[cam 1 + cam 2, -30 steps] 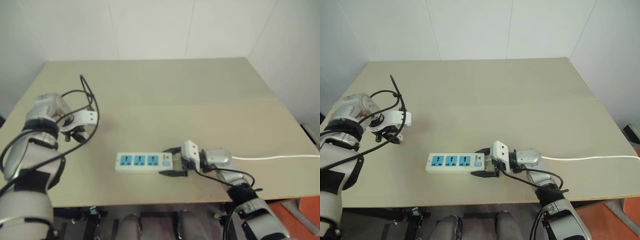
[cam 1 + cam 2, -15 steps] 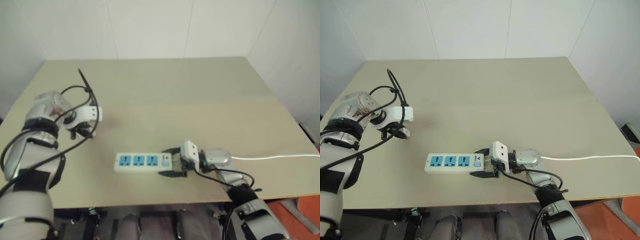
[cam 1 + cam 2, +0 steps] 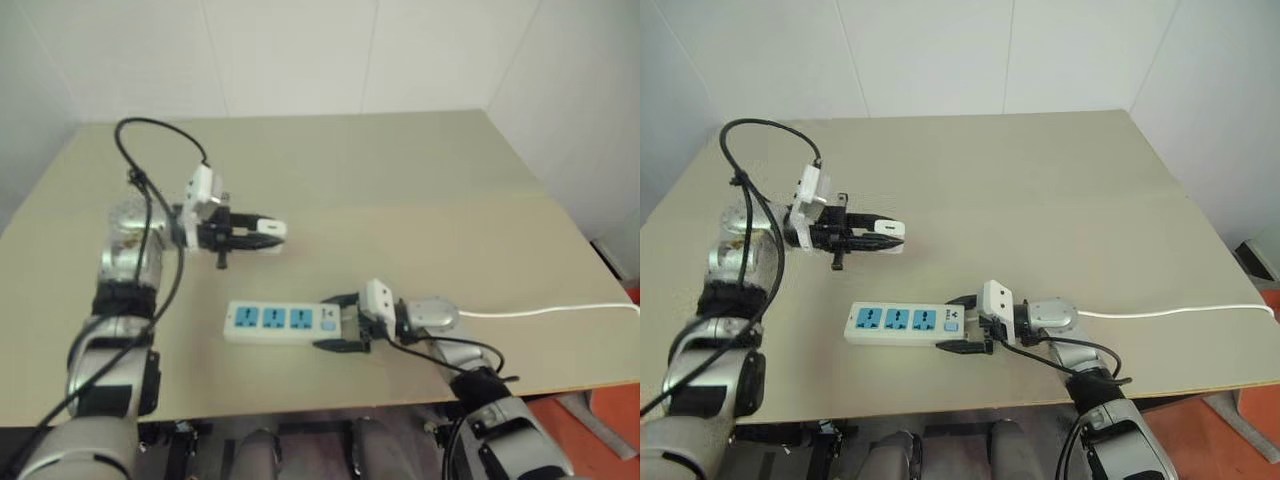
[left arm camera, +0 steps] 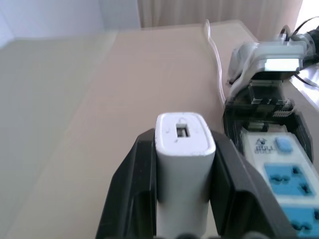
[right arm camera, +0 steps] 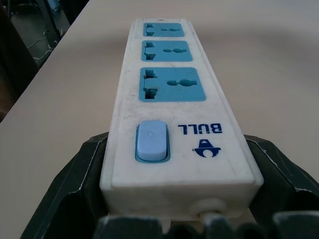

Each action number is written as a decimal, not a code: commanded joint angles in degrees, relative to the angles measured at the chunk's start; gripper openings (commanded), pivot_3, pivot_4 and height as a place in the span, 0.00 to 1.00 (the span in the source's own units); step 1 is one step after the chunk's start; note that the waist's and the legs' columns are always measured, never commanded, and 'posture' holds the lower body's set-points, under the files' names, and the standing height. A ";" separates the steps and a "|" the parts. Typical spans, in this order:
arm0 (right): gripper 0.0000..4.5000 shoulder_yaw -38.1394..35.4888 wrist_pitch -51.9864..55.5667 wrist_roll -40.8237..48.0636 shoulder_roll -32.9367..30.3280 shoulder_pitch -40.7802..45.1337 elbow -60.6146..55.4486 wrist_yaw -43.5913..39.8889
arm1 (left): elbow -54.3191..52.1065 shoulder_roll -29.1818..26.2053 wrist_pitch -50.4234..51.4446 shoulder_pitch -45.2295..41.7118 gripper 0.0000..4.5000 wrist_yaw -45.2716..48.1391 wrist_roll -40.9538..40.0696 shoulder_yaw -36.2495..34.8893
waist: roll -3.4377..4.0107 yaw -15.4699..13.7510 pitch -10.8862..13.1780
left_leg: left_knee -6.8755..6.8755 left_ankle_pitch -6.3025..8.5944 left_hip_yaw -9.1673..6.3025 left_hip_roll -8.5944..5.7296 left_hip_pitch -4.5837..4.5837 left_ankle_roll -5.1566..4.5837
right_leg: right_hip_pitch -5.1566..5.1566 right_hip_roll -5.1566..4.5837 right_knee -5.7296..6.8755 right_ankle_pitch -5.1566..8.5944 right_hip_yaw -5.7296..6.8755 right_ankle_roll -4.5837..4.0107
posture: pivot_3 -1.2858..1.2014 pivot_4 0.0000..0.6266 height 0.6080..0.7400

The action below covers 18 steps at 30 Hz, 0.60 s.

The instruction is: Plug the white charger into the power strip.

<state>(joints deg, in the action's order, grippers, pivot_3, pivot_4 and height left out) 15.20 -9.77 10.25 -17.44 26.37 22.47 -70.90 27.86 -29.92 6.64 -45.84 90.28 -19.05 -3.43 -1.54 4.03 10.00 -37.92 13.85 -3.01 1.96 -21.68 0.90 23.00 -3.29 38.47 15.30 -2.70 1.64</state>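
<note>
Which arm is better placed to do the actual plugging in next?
The left. Its end effector is shut on the small white rectangular charger, held above the table beside the long white power strip with blue sockets. The right end effector grips the strip's switch end, steadying it.

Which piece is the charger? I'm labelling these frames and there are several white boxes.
Above the tan table, find the left gripper. The white charger is the small plain block pinched between its black fingers, unlike the long power strip with blue sockets.
</note>
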 commanded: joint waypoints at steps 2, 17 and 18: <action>0.76 0.42 0.70 -0.48 0.99 0.40 2.70 0.55 | -11.83 2.00 5.40 4.56 0.22 -4.55 -5.10 -0.09 | -0.02 0.02 -0.01 | 0.00 0.00 0.01 0.00 0.08 0.00 | 0.00 0.03 0.06 -0.02 -0.04 -0.03 | 0.52 0.24 1.00; 0.76 0.74 2.07 -0.98 0.08 0.47 3.16 -0.25 | -20.17 3.92 7.59 14.09 0.22 -6.71 -8.55 4.80 | -0.02 -0.04 -0.01 | 0.01 -0.01 0.00 0.01 0.63 0.02 | -0.69 0.06 -0.25 -0.05 -0.05 -0.07 | 0.52 0.24 1.00; 0.76 0.87 2.06 -1.08 -0.03 0.44 3.14 -0.42 | -19.79 3.81 7.38 14.04 0.22 -6.55 -8.54 4.84 | -0.02 -0.04 -0.02 | 0.01 -0.01 0.01 0.01 0.63 0.02 | -0.70 0.06 -0.26 -0.05 -0.05 -0.07 | 0.52 0.24 1.00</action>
<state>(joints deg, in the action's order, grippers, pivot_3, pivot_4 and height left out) 15.13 -9.16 10.17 -17.16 27.36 24.87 -71.06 8.08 -25.47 15.02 -31.32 83.18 -26.98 1.37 -1.56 3.99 9.98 -37.91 13.84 -3.00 1.97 -21.05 0.93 22.31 -3.23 38.20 15.25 -2.74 1.57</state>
